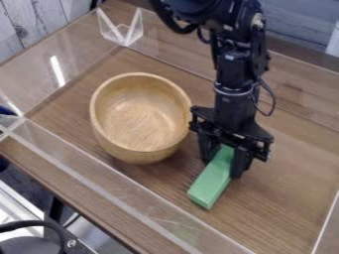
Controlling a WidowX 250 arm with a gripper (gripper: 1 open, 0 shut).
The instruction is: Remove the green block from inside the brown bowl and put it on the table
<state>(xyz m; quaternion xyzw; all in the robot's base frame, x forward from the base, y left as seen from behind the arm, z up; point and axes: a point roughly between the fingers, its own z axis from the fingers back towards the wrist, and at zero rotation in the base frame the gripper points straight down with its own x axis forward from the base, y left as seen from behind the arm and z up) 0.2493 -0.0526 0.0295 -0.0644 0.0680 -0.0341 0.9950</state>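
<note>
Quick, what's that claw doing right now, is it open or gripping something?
Gripper: closed on the upper end of the green block, whose lower end rests on the table beside the brown bowl.

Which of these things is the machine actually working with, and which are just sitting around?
Part of the job:
- green block, gripped at its upper end by the hand, lower end on the table
- brown bowl, now empty

Just lying about:
- clear V-shaped plastic piece at the far corner
- clear acrylic walls
</note>
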